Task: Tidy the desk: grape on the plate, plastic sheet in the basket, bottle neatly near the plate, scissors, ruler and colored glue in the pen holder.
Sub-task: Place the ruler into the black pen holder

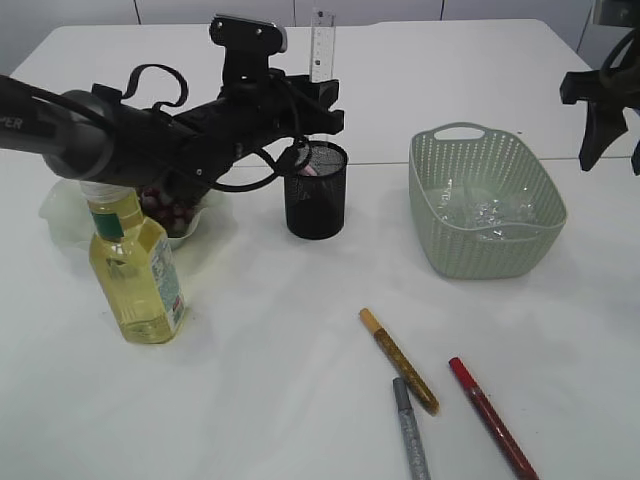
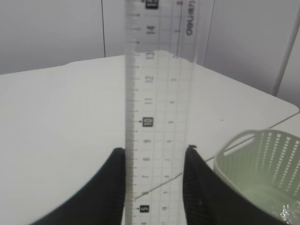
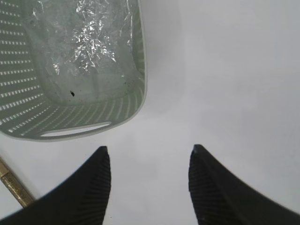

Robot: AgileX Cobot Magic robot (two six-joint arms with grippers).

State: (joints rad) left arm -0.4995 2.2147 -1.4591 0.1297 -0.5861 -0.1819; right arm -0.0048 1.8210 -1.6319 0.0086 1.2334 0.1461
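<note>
Ruler step in hand: left pincer [image 2: 154, 187] clenched on ruler [image 1: 321, 45], upright above pen holder [image 1: 317, 190]. Right pincer [image 3: 150, 180] released, empty, beside basket [image 1: 486, 200]. Next: lower ruler into holder, release.

Open tabletop [image 1: 300, 330] between bottle [image 1: 135, 270] and three glue pens [image 1: 400, 360]. Clear gap between holder [image 1: 316, 190] and basket [image 1: 485, 200]. Left arm [image 1: 150, 135] blocking the plate [image 1: 185, 215]; ruler [image 1: 321, 45] upright above the holder.

Clear ruler [image 2: 159, 117] upright in left hand [image 2: 157, 187], basket [image 2: 262, 164] right
</note>
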